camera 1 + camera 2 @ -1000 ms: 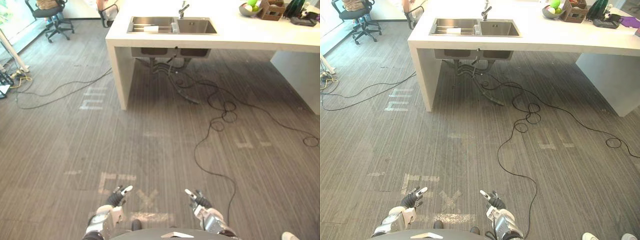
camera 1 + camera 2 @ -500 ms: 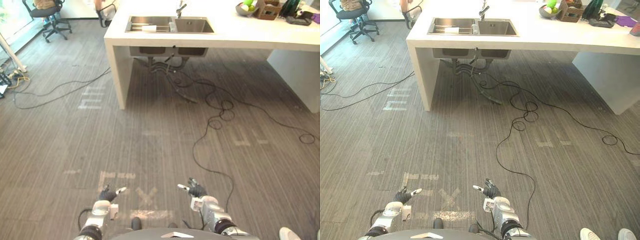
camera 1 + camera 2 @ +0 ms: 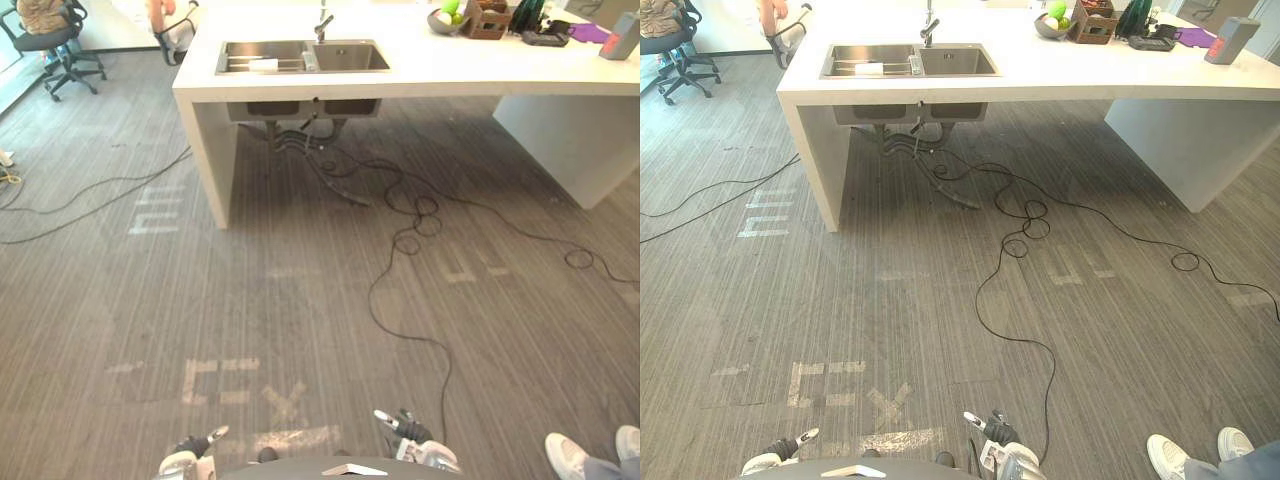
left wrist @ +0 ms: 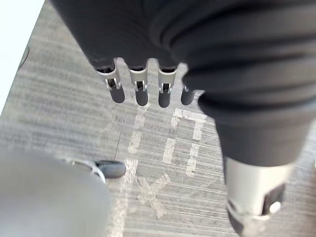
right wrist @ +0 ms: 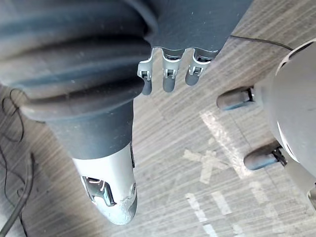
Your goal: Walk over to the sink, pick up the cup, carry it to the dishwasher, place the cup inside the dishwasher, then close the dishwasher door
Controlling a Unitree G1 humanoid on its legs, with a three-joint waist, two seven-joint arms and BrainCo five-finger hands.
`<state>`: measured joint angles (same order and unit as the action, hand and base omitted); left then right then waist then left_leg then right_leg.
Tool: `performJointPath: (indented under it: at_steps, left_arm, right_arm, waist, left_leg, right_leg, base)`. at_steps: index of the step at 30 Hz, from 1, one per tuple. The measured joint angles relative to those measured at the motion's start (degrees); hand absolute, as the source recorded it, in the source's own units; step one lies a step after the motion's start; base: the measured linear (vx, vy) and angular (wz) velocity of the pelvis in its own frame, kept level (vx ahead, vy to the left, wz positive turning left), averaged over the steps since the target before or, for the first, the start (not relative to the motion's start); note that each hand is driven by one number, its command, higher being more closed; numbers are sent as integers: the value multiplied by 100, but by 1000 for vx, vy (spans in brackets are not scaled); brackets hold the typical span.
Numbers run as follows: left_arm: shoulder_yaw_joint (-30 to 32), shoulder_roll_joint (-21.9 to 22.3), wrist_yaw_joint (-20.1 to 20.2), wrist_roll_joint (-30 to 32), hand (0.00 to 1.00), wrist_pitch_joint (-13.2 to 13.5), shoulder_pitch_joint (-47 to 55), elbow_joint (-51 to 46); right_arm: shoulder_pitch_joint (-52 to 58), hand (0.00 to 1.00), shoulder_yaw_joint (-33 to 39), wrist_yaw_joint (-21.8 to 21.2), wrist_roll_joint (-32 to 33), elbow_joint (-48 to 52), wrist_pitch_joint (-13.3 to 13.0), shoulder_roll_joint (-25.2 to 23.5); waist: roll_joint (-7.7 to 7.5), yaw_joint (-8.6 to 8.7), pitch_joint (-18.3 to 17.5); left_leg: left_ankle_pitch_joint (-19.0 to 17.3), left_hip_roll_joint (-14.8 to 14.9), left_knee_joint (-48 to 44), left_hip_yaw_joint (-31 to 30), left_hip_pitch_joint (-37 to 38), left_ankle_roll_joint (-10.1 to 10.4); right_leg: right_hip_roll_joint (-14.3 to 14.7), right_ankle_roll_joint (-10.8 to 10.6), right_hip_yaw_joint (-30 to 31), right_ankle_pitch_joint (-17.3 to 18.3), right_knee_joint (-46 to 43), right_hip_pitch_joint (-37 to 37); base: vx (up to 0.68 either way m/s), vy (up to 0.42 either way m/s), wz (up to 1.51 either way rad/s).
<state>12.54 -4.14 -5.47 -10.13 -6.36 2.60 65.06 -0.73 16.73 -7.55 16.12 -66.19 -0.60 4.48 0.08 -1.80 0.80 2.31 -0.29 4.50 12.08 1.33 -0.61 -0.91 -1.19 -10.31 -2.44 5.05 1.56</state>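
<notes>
A grey striped carpet floor (image 3: 120,300) runs ahead, marked with pale tape shapes (image 3: 232,380), to a long white table (image 3: 1070,70). A double steel sink (image 3: 958,62) is set into the table's left end, and a tap (image 3: 928,22) stands at its far rim.

The sink's left basin holds a flat white thing (image 3: 868,69) lying against its near wall, with what looks like a wire rack around it. At the divider between the two basins stands a small greyish cup (image 3: 913,64), too small here to read further. It is well apart from both hands.

Further right along the table's far edge, a grey bowl (image 3: 1044,30) holds green and pale round fruit. Just beside the bowl is a brown basket (image 3: 1092,28) whose contents cannot be made out. Toward the table's right end lie a purple thing (image 3: 1195,36) and an upright grey box (image 3: 1230,38).

An office chair (image 3: 45,40) stands on the floor beyond the table's left end. A person's white shoes (image 3: 590,455) show on the floor at the lower right.

The left hand (image 3: 195,443) and the right hand (image 3: 408,430) hang low over the floor near the tape marks. In each wrist view the fingers (image 4: 140,91) (image 5: 168,79) are straight in a row with the thumb apart, spread wide and holding nothing.
</notes>
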Motion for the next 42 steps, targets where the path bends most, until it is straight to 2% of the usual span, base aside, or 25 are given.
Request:
performJointPath:
  at_steps: [3, 7, 11, 13, 15, 16, 17, 20, 21, 24, 26, 28, 30, 31, 32, 33, 34, 35, 36, 37, 38, 39, 40, 41, 42]
  left_arm:
    - [318, 92, 279, -340, 0, -3, 20, 105]
    - [319, 116, 833, 841, 0, 75, -71, 88]
    - [302, 118, 995, 154, 0, -207, -58, 105]
    - [311, 100, 997, -330, 0, -408, -30, 104]
    - [398, 72, 1058, -487, 0, -473, -29, 81]
    - [489, 75, 1082, -489, 0, -469, -36, 75]
    - [681, 80, 1100, -481, 0, -463, -39, 80]
    - [759, 85, 1082, -544, 0, -373, 24, 68]
    - [752, 93, 1093, -782, 0, -305, 43, 30]
    - [754, 139, 1115, -1138, 0, -211, 36, 14]
    - [752, 162, 1137, -1390, 0, -138, 30, -93]
    - [776, 170, 1223, -1585, 0, -26, 39, -98]
    - [905, 168, 1259, -1702, 0, 26, 45, -138]
    - [936, 246, 1284, -1728, 0, 18, 37, -144]
    - [931, 341, 1333, -1715, 0, -26, 51, -144]
    - [937, 406, 1338, -1682, 0, -56, 59, -142]
    - [957, 479, 1346, -1607, 0, -81, 98, -146]
    - [1032, 488, 1343, -1427, 0, -133, 92, -154]
    - [1335, 522, 1333, -1291, 0, -129, 139, -161]
    - [1419, 550, 1336, -1254, 0, -122, 156, -160]
    - [1690, 676, 1339, -1196, 0, -39, 220, -215]
    - [1783, 724, 1346, -1202, 0, 82, 280, -355]
    - [1788, 717, 1346, -1204, 0, 107, 292, -356]
    - [1793, 695, 1335, -1227, 0, 255, 309, -351]
    - [1767, 691, 1336, -1239, 0, 351, 295, -384]
  right_arm:
    - [115, 0, 455, -15, 182, -12, 247, -77]
    - [163, 0, 931, 4, 445, -17, 626, -147]
    - [286, 0, 1169, -3, 424, -15, 710, -168]
    - [303, 0, 1220, 0, 441, 1, 700, -167]
    - [343, 0, 1359, 6, 651, 9, 693, -203]
    - [351, 0, 1403, 7, 671, 10, 686, -206]
    - [333, 0, 1498, 7, 744, 33, 651, -243]
    - [414, 0, 1494, 10, 864, 143, 520, -305]
    - [471, 0, 1483, -9, 937, 253, 394, -379]
    - [454, 0, 1427, -129, 1087, 290, 219, -395]
    - [457, 0, 1261, -248, 1180, 352, 85, -393]
    - [518, 0, 1168, -321, 1277, 421, 26, -407]
    - [610, 0, 1061, -363, 1298, 446, 59, -435]
    - [725, 0, 1046, -371, 1301, 469, 104, -396]
    - [763, 0, 1048, -362, 1341, 511, 112, -346]
    - [859, 0, 1054, -356, 1367, 507, 129, -311]
    - [878, 0, 1109, -343, 1465, 518, 178, -279]
    - [903, 0, 1169, -316, 1511, 522, 251, -277]
    - [943, 0, 1309, -314, 1501, 519, 395, -284]
    - [967, 0, 1331, -314, 1501, 525, 414, -282]
    - [1054, 0, 1458, -315, 1491, 558, 426, -273]
    - [1094, 0, 1642, -322, 1375, 483, 422, -295]
    - [1087, 0, 1679, -322, 1336, 443, 423, -295]
    - [1108, 0, 1726, -319, 1214, 419, 406, -294]
    - [1104, 0, 1726, -317, 1177, 416, 310, -294]
  waist:
    - [-3, 14, -2]
    - [-1, 10, -11]
    - [-3, 29, -11]
    - [-3, 37, 4]
    - [-76, 29, 46]
    - [-92, 27, 100]
    - [-110, 65, 223]
    - [-160, 120, 280]
    - [-150, 157, 278]
    - [-104, 160, 282]
    - [-83, 172, 369]
    - [-94, 150, 415]
    - [-240, 66, 410]
    - [-230, 34, 369]
    - [-66, 58, 271]
    - [-12, 74, 232]
    - [68, 100, 213]
    - [86, 115, 208]
    - [116, 150, 117]
    - [142, 157, 85]
    - [244, 179, -22]
    - [343, 182, -83]
    - [341, 171, -97]
    - [243, 161, -49]
    - [310, 154, 27]
  left_leg:
    - [0, -17, 1, -131, 44, 0]
    - [-7, -24, 2, -146, 77, 8]
    - [-30, -37, 0, -140, 244, -24]
    - [-85, -42, 0, -164, 274, -13]
    - [-159, -202, 1, -292, 363, -123]
    - [-161, -244, 0, -308, 405, -135]
    - [-195, -342, -64, -415, 535, -219]
    - [-262, -354, 3, -678, 940, -316]
    - [-285, -295, 8, -745, 970, -327]
    - [-326, -175, 4, -748, 921, -270]
    - [-471, 49, -158, -754, 835, -69]
    - [-787, 193, -522, -761, 804, 81]
    - [-1101, 200, -868, -785, 930, 281]
    - [-1299, 342, -1031, -781, 993, 411]
    - [-1422, 501, -1062, -907, 1010, 517]
    - [-1481, 599, -1078, -941, 1047, 524]
    - [-1602, 693, -1302, -1033, 1042, 425]
    - [-1779, 679, -2247, -1112, 815, 304]
    - [-1809, 641, -3657, -1097, 499, 363]
    - [-1760, 630, -3931, -1068, 423, 428]
    - [-1430, 648, -4779, -1046, 174, 779]
    - [-831, 818, -5424, -1055, -186, 1120]
    - [-622, 843, -5567, -1027, -250, 1094]
    - [213, 1030, -6237, -886, -559, 870]
    - [-333, 1167, -6809, -794, -927, 743]
  right_leg:
    - [-10, -22, -132, 43, 0, 87]
    - [-17, -18, -150, 48, 1, 127]
    - [-42, -16, -132, 120, -138, 244]
    - [-128, -37, -145, 479, -798, -17]
    - [-465, -206, -176, 1074, -2236, -533]
    - [-559, -182, -181, 1177, -2679, -666]
    - [-792, 4, -173, 1236, -3811, -1009]
    - [-826, -51, 100, 1131, -4676, -1121]
    - [-780, -56, 102, 1359, -4539, -1222]
    - [-714, -44, -17, 1304, -3682, -1480]
    - [-623, -120, 18, 687, -2283, -1578]
    - [-665, -191, 31, 401, -1755, -1454]
    - [-893, -212, -9, 309, -1786, -1233]
    - [-827, -194, -83, 210, -2104, -1245]
    - [-701, -95, -176, 279, -2340, -1291]
    - [-639, 5, -258, 406, -2418, -1287]
    - [-564, 81, -351, 566, -2508, -1288]
    - [-510, 166, -447, 718, -2558, -1226]
    - [-380, 197, -490, 854, -2532, -1105]
    - [-345, 203, -506, 884, -2535, -1086]
    - [-208, 215, -569, 1037, -2607, -1053]
    - [-89, 232, -588, 1195, -2652, -963]
    - [-71, 239, -574, 1207, -2618, -900]
    - [14, 293, -536, 1225, -2361, -550]
    - [59, 324, -535, 1286, -2256, -291]
  base:
    - [-7, 0, 21]
    - [-33, 11, 3]
    - [-8, 7, -3]
    - [-23, 34, 8]
    - [-3, 48, 23]
    - [-39, 54, 34]
    - [-39, 40, 33]
    - [51, -7, 43]
    - [86, -43, 28]
    - [85, -82, 8]
    - [135, -159, 7]
    - [212, -248, 13]
    - [304, -327, 9]
    - [336, -333, 18]
    - [413, -384, 27]
    - [295, -227, 31]
    - [290, -174, 20]
    - [421, -240, 18]
    - [433, -221, 12]
    - [375, -164, 7]
    - [390, -98, 1]
    - [385, -89, -2]
    - [446, -73, -4]
    - [348, -10, -3]
    - [328, 13, 0]
